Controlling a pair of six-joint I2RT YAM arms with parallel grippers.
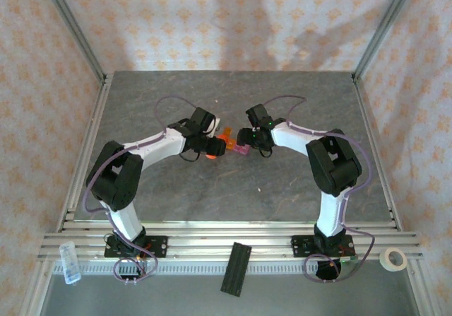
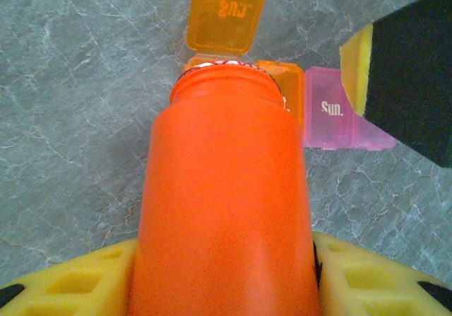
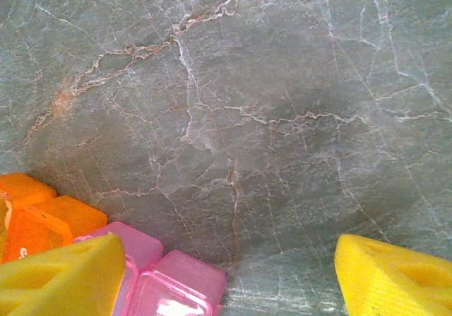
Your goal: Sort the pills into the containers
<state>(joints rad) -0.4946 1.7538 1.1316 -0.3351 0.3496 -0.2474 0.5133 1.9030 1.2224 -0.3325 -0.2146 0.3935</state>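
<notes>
Top external view. Grey marbled stone-look table [image 1: 233, 196]. Both arms reach in towards its middle. The left gripper [image 1: 210, 149] has its jaws closed part-way around an orange cylindrical plastic bottle [image 1: 212, 155]. Just to the right of it lies the low strip of joined translucent plastic cells [image 1: 236, 145], orange end towards the left arm and pink end towards the right. The right gripper [image 1: 249, 143] sits at the pink end; how far it is open cannot be read from here. On the near rail: a roll of pale tape [image 1: 393, 259] at the right and a flat black bar [image 1: 236, 268] in the middle.

Left wrist view. The bottle [image 2: 222, 189] is clamped between the two yellow fingers [image 2: 70, 284] and lies tilted forward. Its open mouth is over the orange end cell, whose hinged orange lid [image 2: 222, 12] stands flipped back. The next cell is orange, the one after it pink, marked "Sun." [image 2: 330, 114], with its lid down. A black finger with a yellow pad [image 2: 409, 68] from the other arm overlaps the far end of the pink cells; contact cannot be confirmed.

Right wrist view. The yellow fingers [image 3: 60, 281] stand wide apart, with a pink cell and bare table between them and nothing gripped. The cell strip [image 3: 180, 284] is at lower left, orange cells beyond pink. One finger is over a pink cell.
</notes>
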